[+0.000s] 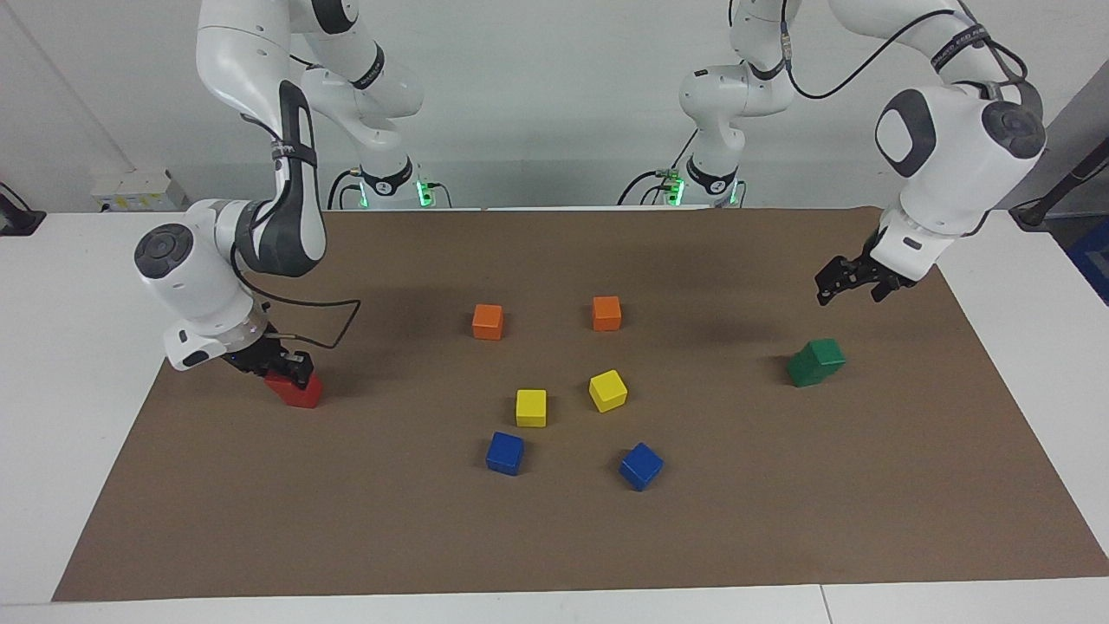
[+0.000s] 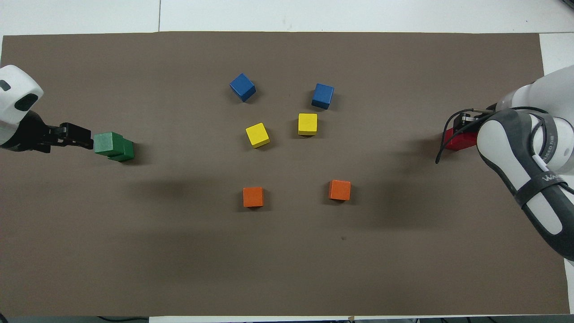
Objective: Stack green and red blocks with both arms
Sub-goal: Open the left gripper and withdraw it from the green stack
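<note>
The green stack (image 1: 814,363) is sitting at the middle right of the facing view, toward the left arm's end of the brown mat (image 1: 554,537). Its upper green cube (image 1: 824,353) is resting offset on the lower one, overhanging a little rather than lining up square. The left gripper (image 1: 845,282) is hanging in the air up and slightly to the right of that stack in the frame, jaws wide and holding nothing, well clear of the cubes. In the overhead view the same stack (image 2: 114,146) is lying at the middle left, just beside the gripper's tips.

At the middle left of the facing view the right gripper (image 1: 290,364) is pressing low, clamped on the red block (image 1: 297,392). I cannot tell whether a second red cube is lying under it. The red block is directly in that claw, so letting go and rising straight up looks like the next move.

Orange, yellow and blue cubes (image 1: 522,407) are lying in the centre, well apart from both claws.
</note>
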Tool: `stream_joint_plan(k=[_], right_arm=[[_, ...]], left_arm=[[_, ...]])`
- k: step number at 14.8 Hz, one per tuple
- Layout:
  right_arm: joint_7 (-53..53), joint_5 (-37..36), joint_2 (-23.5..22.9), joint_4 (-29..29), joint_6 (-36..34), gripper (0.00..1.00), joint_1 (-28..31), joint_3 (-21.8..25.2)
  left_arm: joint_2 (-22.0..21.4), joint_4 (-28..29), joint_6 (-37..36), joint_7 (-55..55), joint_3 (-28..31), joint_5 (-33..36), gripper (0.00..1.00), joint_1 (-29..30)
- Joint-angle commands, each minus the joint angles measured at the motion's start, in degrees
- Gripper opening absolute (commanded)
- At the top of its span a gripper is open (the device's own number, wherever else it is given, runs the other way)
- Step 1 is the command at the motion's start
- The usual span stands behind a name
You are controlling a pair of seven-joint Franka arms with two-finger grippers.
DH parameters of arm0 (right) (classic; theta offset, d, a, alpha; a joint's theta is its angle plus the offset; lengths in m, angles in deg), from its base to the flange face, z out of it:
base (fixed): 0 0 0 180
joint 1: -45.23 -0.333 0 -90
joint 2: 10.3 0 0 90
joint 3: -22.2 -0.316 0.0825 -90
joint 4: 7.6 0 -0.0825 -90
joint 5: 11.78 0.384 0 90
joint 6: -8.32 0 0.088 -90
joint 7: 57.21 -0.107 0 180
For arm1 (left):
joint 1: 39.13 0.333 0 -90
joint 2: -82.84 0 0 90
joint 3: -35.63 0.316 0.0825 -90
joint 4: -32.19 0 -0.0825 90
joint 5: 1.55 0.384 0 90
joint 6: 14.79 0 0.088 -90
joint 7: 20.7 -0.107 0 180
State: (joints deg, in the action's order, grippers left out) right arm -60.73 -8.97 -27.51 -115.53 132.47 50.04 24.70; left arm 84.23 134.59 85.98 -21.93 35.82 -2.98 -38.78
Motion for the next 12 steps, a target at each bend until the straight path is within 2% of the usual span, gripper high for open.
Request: stream_joint_plan(k=[1,4,6,8,11,12], right_arm=[[-0.9,0.4,1.4,-1.8,1.4,0.30,0.5,-0.5],[-1.1,0.4,1.5,-1.8,1.4,0.65,0.5,-0.5],[-1.1,0.4,1.5,-1.8,1.4,0.81,0.5,-0.5],[-1.1,0.4,1.5,-1.8,1.4,0.87,0.5,-0.5],[-1.2,0.4,1.4,-1.8,1.4,0.88,0.5,-0.5],[-1.3,0.4,1.4,-1.7,1.3,0.89,0.5,-0.5]], left_arm=[[-4.8,1.2,-4.2,-1.0,0.2,-0.7,1.00,0.2],[-7.1,1.0,-7.3,-1.0,0.2,-0.6,1.00,0.2],[-7.5,0.3,-8.3,-1.0,0.4,-0.5,1.00,-0.2],[-7.6,-1.3,-10.0,-1.0,0.1,0.0,1.00,-0.4],[-6.1,-4.4,-11.5,-1.0,0.0,0.2,1.00,-1.4],[-4.3,-6.0,-12.9,-1.1,-0.1,0.5,1.00,-1.8]])
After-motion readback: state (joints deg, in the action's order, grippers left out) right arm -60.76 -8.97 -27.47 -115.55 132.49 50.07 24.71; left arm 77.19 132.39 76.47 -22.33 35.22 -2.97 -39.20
